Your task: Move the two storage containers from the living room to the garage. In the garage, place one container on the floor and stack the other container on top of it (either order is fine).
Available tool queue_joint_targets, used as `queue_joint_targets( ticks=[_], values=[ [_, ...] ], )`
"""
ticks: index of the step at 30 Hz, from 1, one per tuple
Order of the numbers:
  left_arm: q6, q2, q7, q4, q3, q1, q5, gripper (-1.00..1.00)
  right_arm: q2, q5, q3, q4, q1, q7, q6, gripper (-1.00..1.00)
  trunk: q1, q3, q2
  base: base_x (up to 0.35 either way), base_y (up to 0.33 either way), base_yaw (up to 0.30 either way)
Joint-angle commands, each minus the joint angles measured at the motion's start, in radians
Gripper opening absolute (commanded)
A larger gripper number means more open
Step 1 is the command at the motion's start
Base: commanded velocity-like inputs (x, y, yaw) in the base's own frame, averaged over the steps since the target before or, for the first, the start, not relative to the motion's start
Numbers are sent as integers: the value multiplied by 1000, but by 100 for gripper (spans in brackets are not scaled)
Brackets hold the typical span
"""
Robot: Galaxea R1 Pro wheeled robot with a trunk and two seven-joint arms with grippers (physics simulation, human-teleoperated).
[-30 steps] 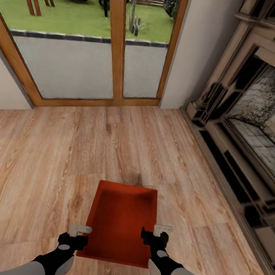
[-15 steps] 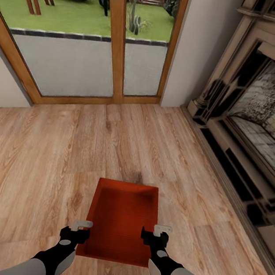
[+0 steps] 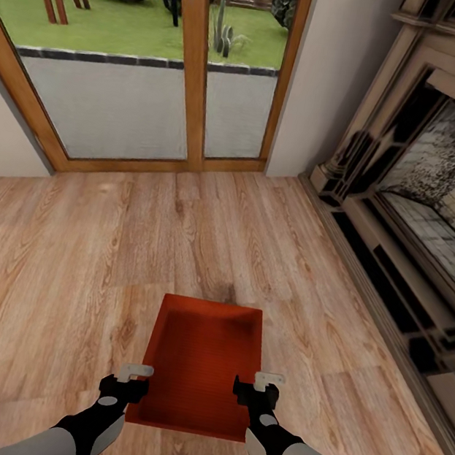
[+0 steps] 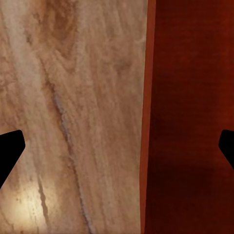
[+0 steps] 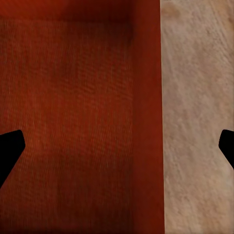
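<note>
Storage container (image 3: 199,362), red-orange and open-topped, sits on the light wood-plank floor (image 3: 65,267) directly between the two hands, its empty inside facing up. The left hand (image 3: 133,376) hangs at the container's left wall near the close corner, and the right hand (image 3: 260,385) at its right wall, a little farther forward. In the left wrist view the left hand's (image 4: 117,146) dark fingertips (image 4: 9,146) stand wide apart, one over the planks (image 4: 73,97) and one over the container's inside, so the left wall (image 4: 146,122) lies between them. The right wrist view shows the same for the right hand (image 5: 117,146): its fingertips (image 5: 9,148) are spread with the right wall (image 5: 146,122) between them, planks on the outer side. Whether either hand touches the rim is hard to say from these angles. Beyond the container, ahead of the hands, stands a wood-framed glass door (image 3: 188,65) onto a lawn, and off to the right hand's side runs a dark fireplace surround (image 3: 427,187).
</note>
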Motion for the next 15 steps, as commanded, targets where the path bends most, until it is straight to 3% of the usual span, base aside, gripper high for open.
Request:
queue_joint_targets(
  ticks=[1, 15],
  values=[
    [-4, 0, 5, 1, -8, -1, 10, 100, 0, 10, -2, 2, -1, -7, -2, 100, 0, -1, 0, 0, 0, 0],
    [2, -1, 5, 2, -10, -1, 9, 100, 1, 11, -3, 2, -1, -17, -9, 100, 0, -1, 0, 0, 0, 0]
  ],
)
